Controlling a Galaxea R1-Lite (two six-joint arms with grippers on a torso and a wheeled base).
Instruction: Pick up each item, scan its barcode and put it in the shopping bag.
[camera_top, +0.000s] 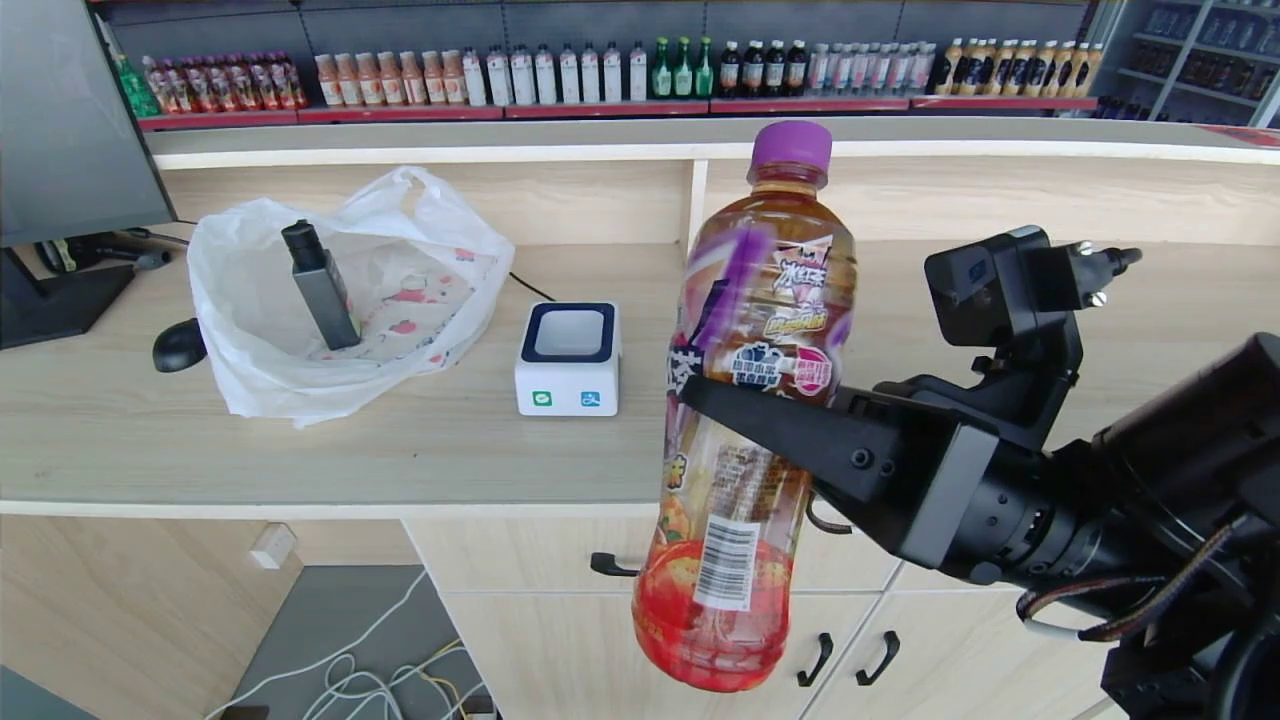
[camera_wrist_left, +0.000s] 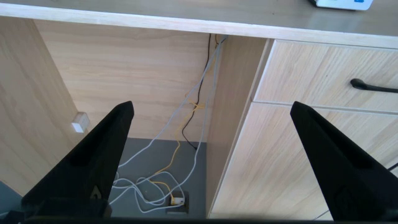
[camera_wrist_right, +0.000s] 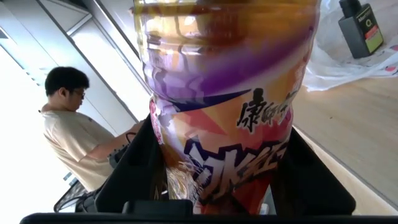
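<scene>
R claw (camera_top: 745, 400) clamped, L claw (camera_wrist_left: 211, 112) spread wide

Wooden counter (camera_top: 120, 440) with shopping bag (camera_top: 240, 300), scanner (camera_top: 567, 360), mouse (camera_top: 180, 345)

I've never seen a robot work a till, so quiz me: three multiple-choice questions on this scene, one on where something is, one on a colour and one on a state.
1. Where is the scanner?
A. on the counter beside the shopping bag
B. inside the shopping bag
C. in a gripper

2. What colour is the cap of the held bottle?
A. green
B. white
C. purple

3. How is the left gripper?
A. shut on the bottle
B. open and empty
C. shut on the shopping bag

Answers:
1 A: it sits on the counter right next to the bag.
2 C: the cap, well above the right gripper, is purple.
3 B: its jaws stand wide apart with nothing between them.
</scene>
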